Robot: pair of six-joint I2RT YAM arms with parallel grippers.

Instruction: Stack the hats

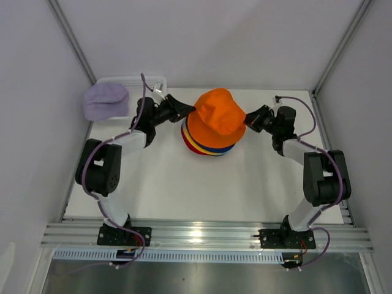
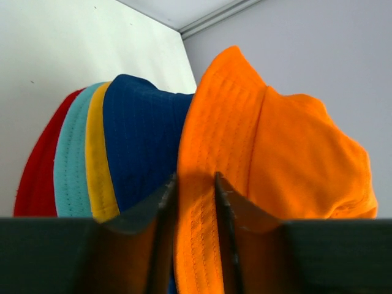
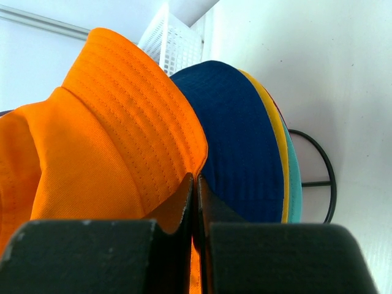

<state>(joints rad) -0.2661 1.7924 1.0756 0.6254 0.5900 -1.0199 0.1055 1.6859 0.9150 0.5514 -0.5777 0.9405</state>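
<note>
Tightly, both tools [image 2: 195,179] [image 3: 195,179] on orange hat [image 1: 215,117]

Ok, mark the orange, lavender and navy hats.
orange hat [image 1: 215,116]: top external view, crown.
lavender hat [image 1: 105,100]: top external view, crown.
navy blue hat [image 2: 144,144]: left wrist view, brim.

The orange hat [image 2: 275,153] is matt, stitched cloth, the navy hat [image 2: 144,141] likewise, the table [image 1: 159,184] smooth white.

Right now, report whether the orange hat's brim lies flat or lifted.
Lifted: left end effector and right end effector pinch the orange hat by its brim, above the navy blue hat.
</note>
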